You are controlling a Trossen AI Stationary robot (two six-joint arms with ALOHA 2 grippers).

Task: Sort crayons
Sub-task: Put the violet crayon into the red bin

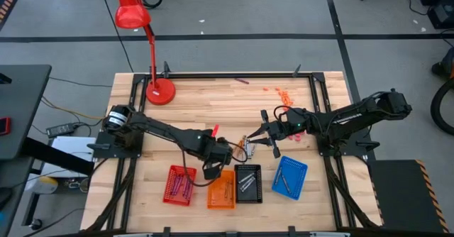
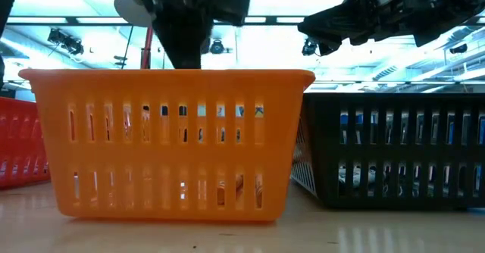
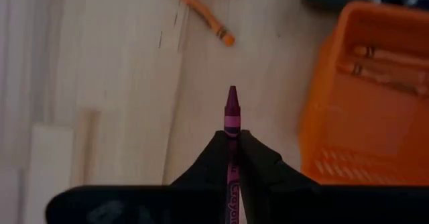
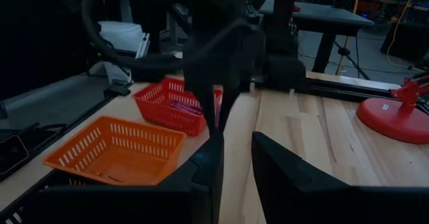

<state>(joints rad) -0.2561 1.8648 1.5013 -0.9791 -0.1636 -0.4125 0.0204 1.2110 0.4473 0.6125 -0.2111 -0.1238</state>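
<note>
My left gripper (image 1: 211, 170) hangs over the table by the far left corner of the orange tray (image 1: 221, 189). It is shut on a maroon-purple crayon (image 3: 232, 113). Two orange crayons (image 3: 201, 9) lie flat on the wood beyond it. A few loose crayons (image 1: 245, 146) lie on the table in front of my right gripper (image 1: 257, 138), which is open and empty just past the black tray (image 1: 248, 183). The red tray (image 1: 179, 184), the orange tray and the blue tray (image 1: 289, 177) each hold some crayons. In the low view the orange tray (image 2: 167, 143) hides the table behind it. My left gripper pinches the maroon-purple crayon's shaft (image 3: 232, 138) between its two fingers. The crayon lies along the fingers, and its pointed tip (image 3: 232, 93) sticks out past the fingertips. The fingers come from above, pointing down. The crayon is lifted clear of the table.
The four trays stand in a row near the table's front edge. A red desk lamp (image 1: 159, 89) stands at the far left. Bright orange-pink crumbs (image 1: 284, 94) lie at the far right, and one small stick (image 1: 242, 81) near the far edge. Bare wood lies between lamp and trays.
</note>
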